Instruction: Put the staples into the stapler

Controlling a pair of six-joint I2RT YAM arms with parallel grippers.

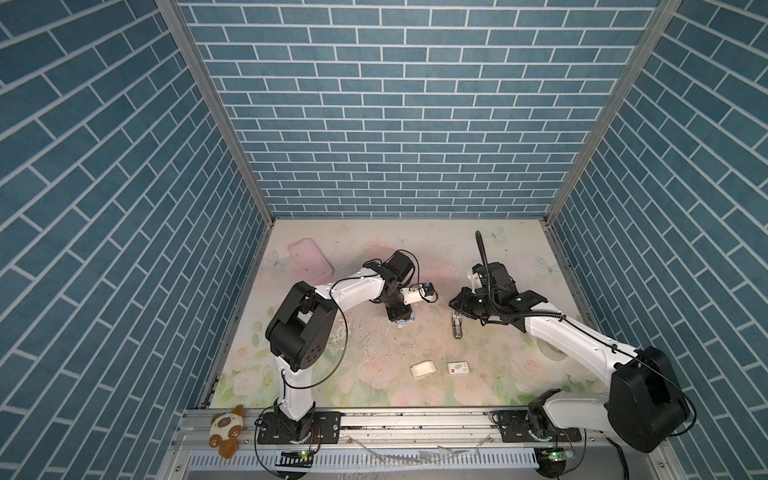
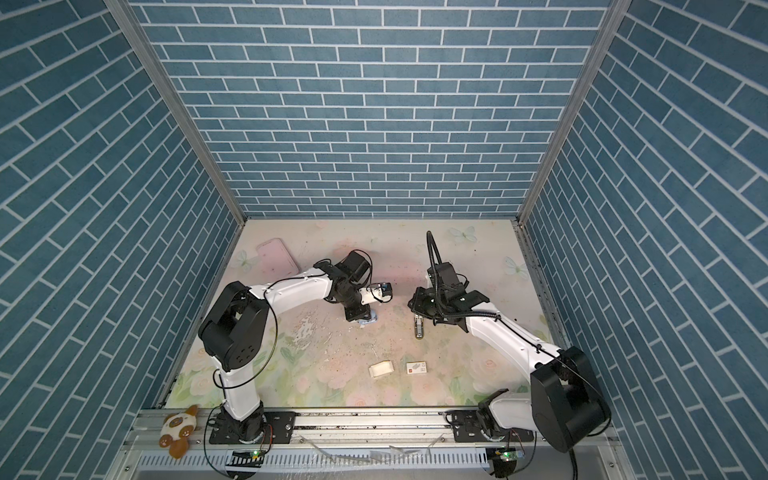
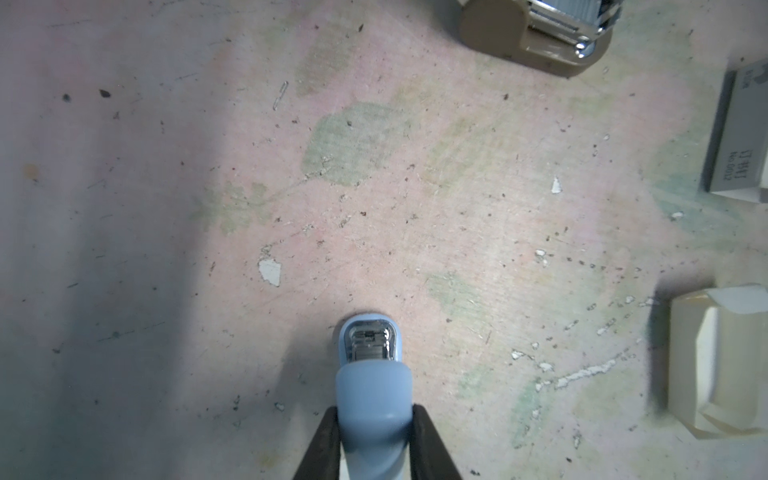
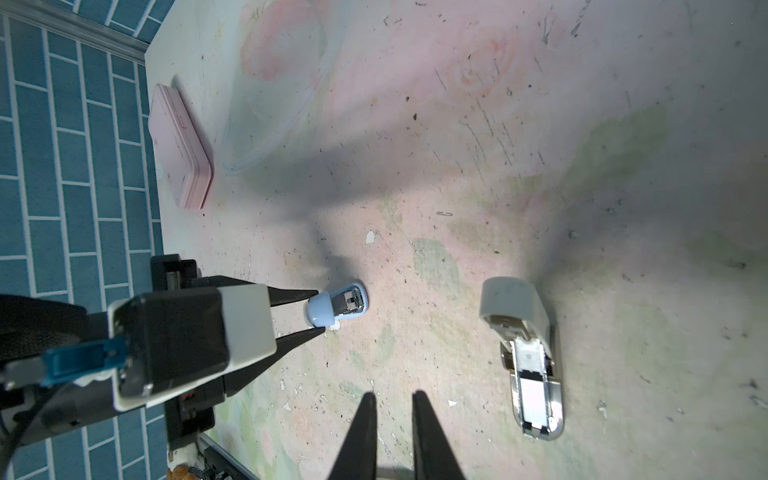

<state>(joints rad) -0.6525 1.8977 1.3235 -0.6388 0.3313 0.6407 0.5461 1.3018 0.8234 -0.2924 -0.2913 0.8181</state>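
While the left hand clamps a blue stapler, the right hand hangs near it, narrowly parted and empty. A grey stapler lies open near the blue one.

Left gripper clamps the blue stapler at frame centre. Grey stapler lies open nearby. Right gripper: jaws parted, empty.

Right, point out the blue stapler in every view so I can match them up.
In a top view: blue stapler, mid-table, just left of centre.
In a top view: same spot.
Left wrist: close up, clamped in the left gripper.
Right wrist: the stapler pokes out of that gripper.
Shared landmark: beige stapler lying nearby, in all four.
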